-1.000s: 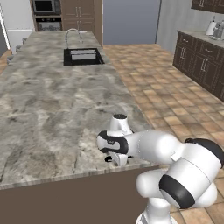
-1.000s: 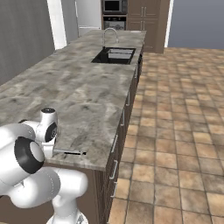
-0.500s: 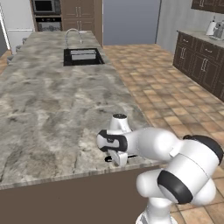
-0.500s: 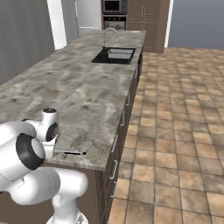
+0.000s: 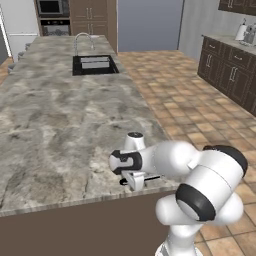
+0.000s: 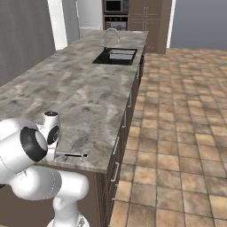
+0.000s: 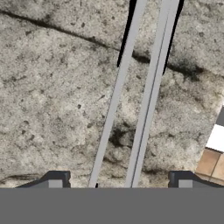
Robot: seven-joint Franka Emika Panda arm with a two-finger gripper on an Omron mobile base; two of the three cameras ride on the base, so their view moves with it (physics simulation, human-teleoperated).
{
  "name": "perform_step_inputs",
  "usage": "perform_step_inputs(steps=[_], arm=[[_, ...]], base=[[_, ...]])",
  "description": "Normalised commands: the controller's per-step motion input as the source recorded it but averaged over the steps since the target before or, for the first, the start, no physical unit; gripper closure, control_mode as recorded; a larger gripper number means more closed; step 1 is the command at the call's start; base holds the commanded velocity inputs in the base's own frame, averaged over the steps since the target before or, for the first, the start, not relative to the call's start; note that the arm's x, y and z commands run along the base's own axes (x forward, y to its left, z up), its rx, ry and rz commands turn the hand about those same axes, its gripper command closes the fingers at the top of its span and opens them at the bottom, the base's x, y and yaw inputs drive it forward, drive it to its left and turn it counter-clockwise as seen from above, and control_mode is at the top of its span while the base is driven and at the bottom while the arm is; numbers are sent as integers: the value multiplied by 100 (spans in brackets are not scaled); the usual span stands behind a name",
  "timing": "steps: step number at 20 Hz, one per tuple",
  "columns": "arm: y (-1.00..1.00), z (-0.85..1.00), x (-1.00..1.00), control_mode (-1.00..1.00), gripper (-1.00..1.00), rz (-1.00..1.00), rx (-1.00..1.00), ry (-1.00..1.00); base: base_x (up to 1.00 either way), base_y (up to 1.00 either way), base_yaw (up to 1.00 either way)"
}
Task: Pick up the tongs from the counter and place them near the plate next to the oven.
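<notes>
Hand view: the thin silver-grey metal tongs [image 7: 144, 100] with black ends run from frame bottom to top centre, lying flat on the grey-beige marbled stone counter [image 7: 52, 87]. My fingers [image 7: 57, 179] stand spread apart, one each side of both bars, grasping nothing. Procedure, as I judge it: descend straight, keep both bars between the tips, then close. Right base view places the tongs [image 6: 73, 155] at the lower left, near the counter edge, above the brown cabinet end panel. The black sink [image 6: 116, 56] sits upper centre.
</notes>
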Motion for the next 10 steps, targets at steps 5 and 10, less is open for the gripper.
perform_step_inputs(steps=[5, 10], arm=[[0, -16, 0, -100, -100, 0, 0, 0], [0, 0, 0, -100, -100, 0, 0, 0]], base=[[0, 0, 0], [0, 0, 0]])
